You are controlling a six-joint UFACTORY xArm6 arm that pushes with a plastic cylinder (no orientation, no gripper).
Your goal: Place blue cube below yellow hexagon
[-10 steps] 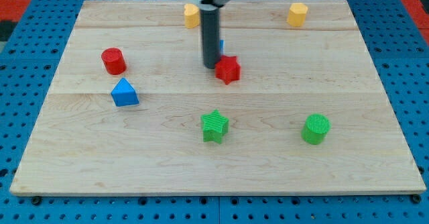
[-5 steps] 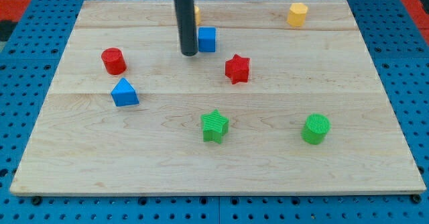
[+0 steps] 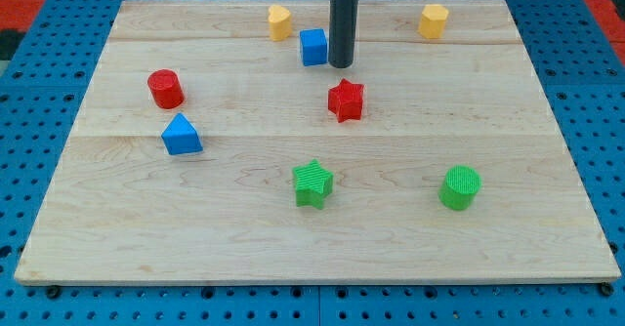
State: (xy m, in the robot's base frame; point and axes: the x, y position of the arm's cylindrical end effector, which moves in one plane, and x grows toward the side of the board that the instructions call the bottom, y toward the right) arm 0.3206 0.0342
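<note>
The blue cube (image 3: 313,47) sits near the view's top centre of the wooden board. My tip (image 3: 340,64) is right beside the cube, on its right, close to or touching it. One yellow block (image 3: 279,21) lies just up and left of the cube; its exact shape is hard to make out. Another yellow block, which looks like a hexagon (image 3: 434,20), lies at the view's top right, well to the right of my tip.
A red star (image 3: 346,100) lies just below my tip. A red cylinder (image 3: 165,89) and a blue triangle (image 3: 182,135) lie at the left. A green star (image 3: 312,183) and a green cylinder (image 3: 460,187) lie toward the bottom.
My tip has moved from the cube's left side, round to its right side. The blue cube has shifted slightly right and up. The red star moved right earlier and now stays put.
</note>
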